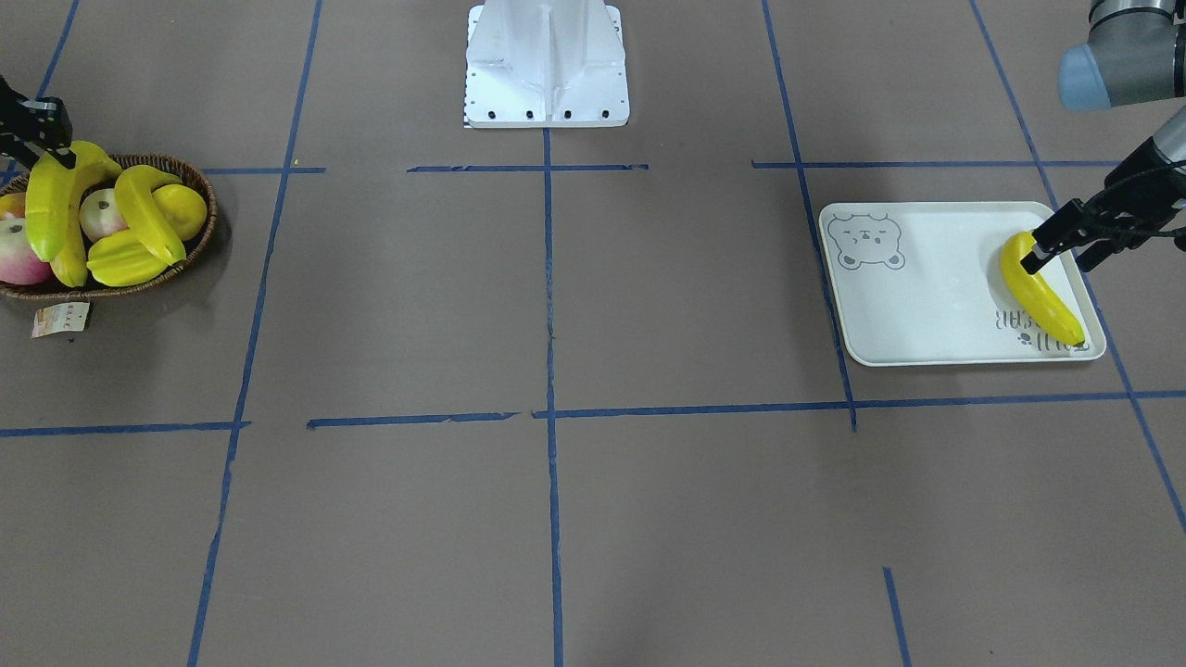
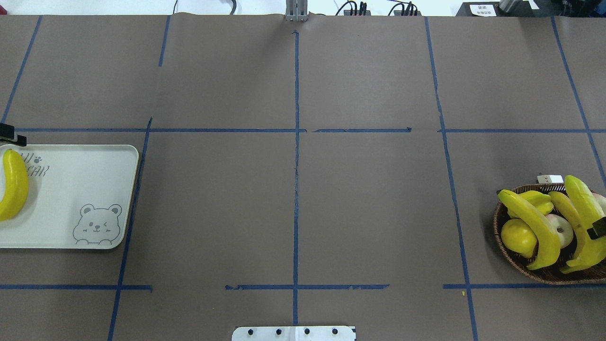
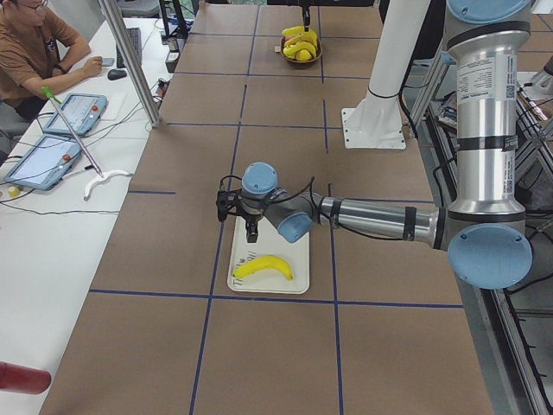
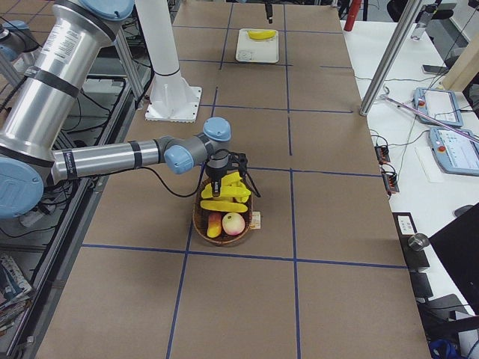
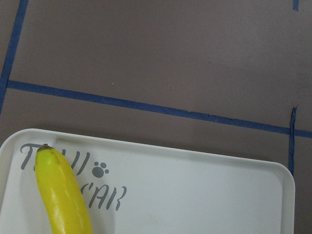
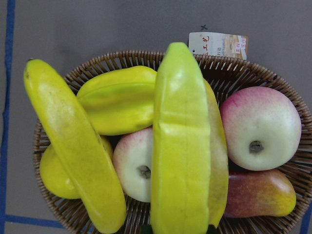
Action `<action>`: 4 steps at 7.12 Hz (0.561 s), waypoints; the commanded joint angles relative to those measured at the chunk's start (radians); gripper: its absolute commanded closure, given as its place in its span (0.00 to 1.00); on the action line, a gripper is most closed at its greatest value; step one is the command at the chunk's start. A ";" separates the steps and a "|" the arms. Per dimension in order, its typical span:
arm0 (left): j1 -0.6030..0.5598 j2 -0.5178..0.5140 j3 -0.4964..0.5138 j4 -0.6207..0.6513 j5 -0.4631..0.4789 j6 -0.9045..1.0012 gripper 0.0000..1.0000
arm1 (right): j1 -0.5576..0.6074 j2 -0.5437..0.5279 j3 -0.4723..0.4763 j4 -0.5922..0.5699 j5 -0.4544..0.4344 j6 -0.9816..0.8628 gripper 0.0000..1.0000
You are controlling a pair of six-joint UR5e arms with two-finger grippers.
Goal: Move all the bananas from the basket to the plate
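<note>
Brown paper covers the tabletop [image 2: 293, 199], marked into big squares by blue tape lines [image 2: 296, 142]. The plate [image 2: 85, 166] and the basket [image 2: 498, 232] stand well apart at opposite ends, with a wide stretch of paper between them.

The plate is a smooth pale tray with rounded corners and a raised rim. One glossy, curved banana [image 2: 13, 184] lies flat along its outer short edge. The left gripper [image 1: 1056, 267] hangs just over that banana's end, fingers spread and gripping nothing.

The oval wicker basket is heaped with apples [image 6: 261, 129], a ridged starfruit [image 6: 119, 100] and a lemon [image 2: 518, 237]. The right gripper [image 1: 46, 148] is clamped on a second banana [image 6: 180, 146], raised above the fruit. A third banana [image 6: 73, 146] lies across the rim, and a fourth banana [image 6: 218, 161] lies under the held one.
</note>
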 commanded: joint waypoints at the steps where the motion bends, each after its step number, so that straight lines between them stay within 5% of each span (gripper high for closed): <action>1: 0.000 -0.002 -0.001 0.000 0.000 -0.005 0.01 | 0.120 0.005 0.014 -0.002 0.203 -0.048 1.00; 4: 0.002 -0.007 -0.001 0.000 0.000 -0.010 0.01 | 0.103 0.194 -0.013 -0.002 0.269 -0.033 1.00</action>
